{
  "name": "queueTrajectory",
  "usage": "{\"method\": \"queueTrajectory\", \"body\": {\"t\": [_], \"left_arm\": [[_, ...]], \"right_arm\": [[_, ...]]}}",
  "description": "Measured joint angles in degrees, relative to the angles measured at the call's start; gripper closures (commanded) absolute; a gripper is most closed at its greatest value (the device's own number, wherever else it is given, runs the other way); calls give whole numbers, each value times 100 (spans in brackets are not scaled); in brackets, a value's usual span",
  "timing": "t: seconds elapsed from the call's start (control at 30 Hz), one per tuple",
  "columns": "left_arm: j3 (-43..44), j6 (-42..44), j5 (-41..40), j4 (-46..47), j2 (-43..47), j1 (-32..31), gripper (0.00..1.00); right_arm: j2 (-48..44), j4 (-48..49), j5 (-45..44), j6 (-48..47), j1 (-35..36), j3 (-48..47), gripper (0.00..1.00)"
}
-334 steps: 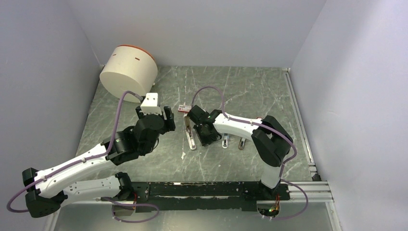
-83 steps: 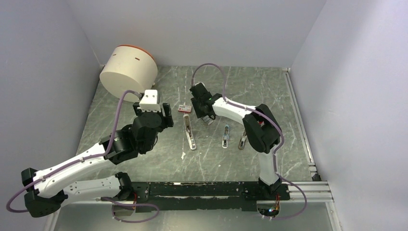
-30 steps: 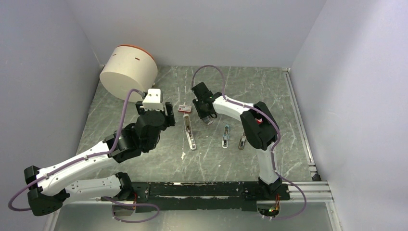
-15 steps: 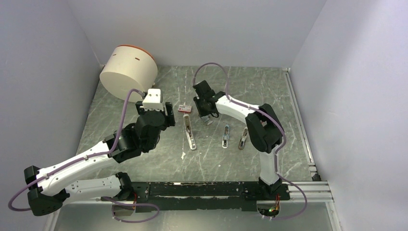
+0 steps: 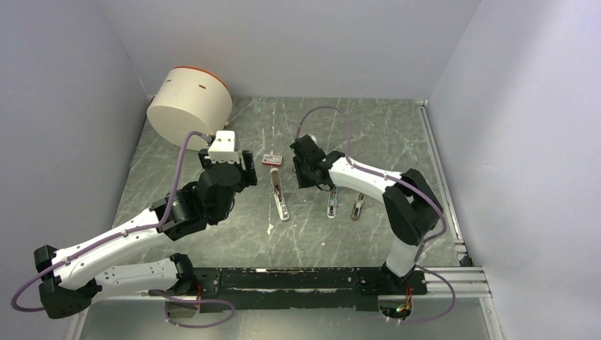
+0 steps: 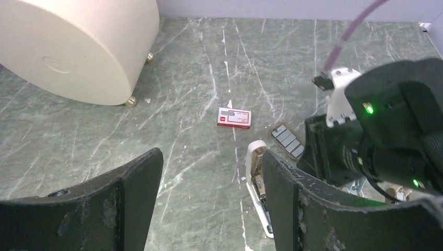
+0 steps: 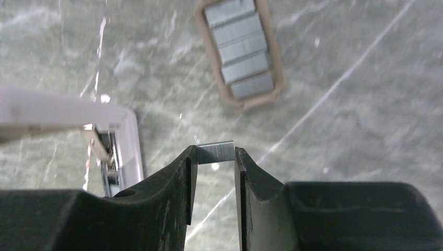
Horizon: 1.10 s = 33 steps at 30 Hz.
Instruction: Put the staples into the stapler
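**Line the strip up with the open channel before you let go**

Your right gripper (image 7: 213, 158) is pinched narrow on a short staple strip (image 7: 217, 150), held just clear of the table (image 5: 368, 134). It hangs between the brown tray (image 7: 240, 52) of spare strips and the stapler (image 7: 125, 151). The stapler lies opened, with its metal channel showing just left of your fingers in the wrist view. The red staples box (image 5: 271, 160) sits just beyond the stapler's far end. Your left gripper (image 6: 211, 163) stands wide and empty, back from the work.

Carry the strip sideways over the channel. It looks to lie across the channel's line, so turn the wrist until the two run together (which way the legs point is too small to tell — check first). Lower slowly, let the strip settle into the channel, then ease the fingers apart. The stapler looks light and likely to skid, so bracing it with the left gripper may help.
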<state>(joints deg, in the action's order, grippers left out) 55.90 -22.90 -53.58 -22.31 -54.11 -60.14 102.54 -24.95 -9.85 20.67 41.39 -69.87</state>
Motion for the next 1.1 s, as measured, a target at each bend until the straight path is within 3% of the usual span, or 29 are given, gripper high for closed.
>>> {"method": "queueTrajectory", "body": {"t": [0.23,0.57,0.93,1.1], "left_arm": [[0,-4,35,-4,144,0,26],[-2,-28,46,-2,354,0,26],[-4,-44,42,-4,310,0,26],[-4,-44,35,-7,297,2,26]], "right_arm": [[-752,22,-166,1207,420,984,67],[-627,13,-393,2291,929,1257,66],[-323,-22,-457,2564,984,1130,57],[-317,-33,-479,2557,984,1047,57]]}}
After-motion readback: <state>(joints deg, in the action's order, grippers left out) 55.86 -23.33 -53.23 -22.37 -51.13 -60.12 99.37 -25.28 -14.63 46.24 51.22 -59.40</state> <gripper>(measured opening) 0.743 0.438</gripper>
